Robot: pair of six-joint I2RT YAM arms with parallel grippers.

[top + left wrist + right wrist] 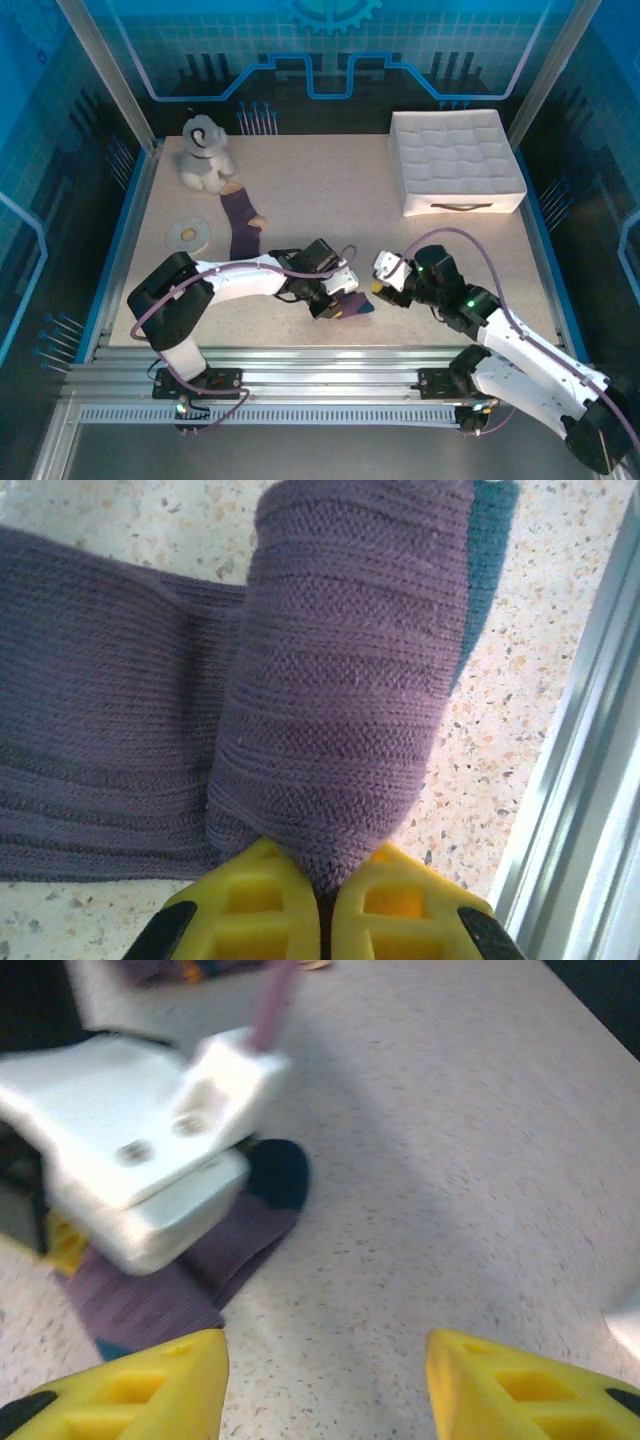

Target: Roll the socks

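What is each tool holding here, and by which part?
The left tool pinches the purple sock by the fold of its doubled-over section. The right tool stands open, holding nothing.

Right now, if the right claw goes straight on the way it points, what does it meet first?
Probably bare table; the right claw, open, aims past the sock held by the left claw. Depth is unclear.

One dark purple ribbed sock (340,680) lay by the near edge of the bench (330,190), doubled over into a loose roll, its navy toe (490,540) peeking out behind. My left fingers (250,905) pinched the end of the fold. The other sock (240,222) lay flat and stretched out farther back on the left, orange heel to the right, cuff toward the front.
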